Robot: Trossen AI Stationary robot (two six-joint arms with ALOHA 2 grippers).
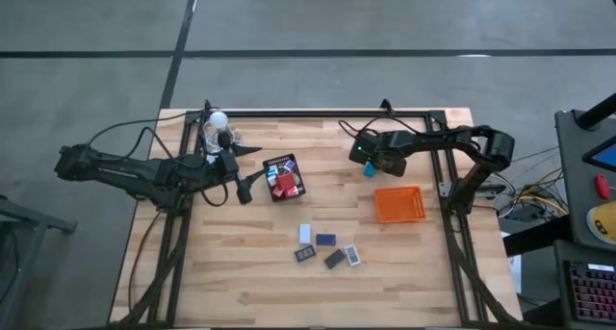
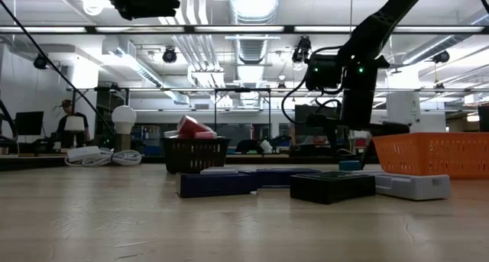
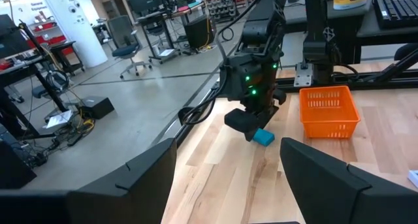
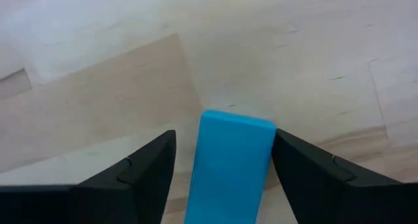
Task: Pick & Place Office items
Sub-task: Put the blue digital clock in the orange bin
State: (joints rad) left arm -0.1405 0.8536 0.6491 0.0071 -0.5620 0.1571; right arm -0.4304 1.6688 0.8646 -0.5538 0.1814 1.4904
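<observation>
Wooden table [image 1: 241, 272] with scattered office items.
Beside the orange tray [image 1: 399, 204], the right pincer [image 4: 222, 160] is spread around a partly hidden blue block [image 4: 230, 160]; contact cannot be told.

No readable text, label or number is seen anywhere tbh. Some print is carried by the flat pieces [image 1: 329, 251] on the table [image 1: 241, 282], but nothing can be made out.
</observation>
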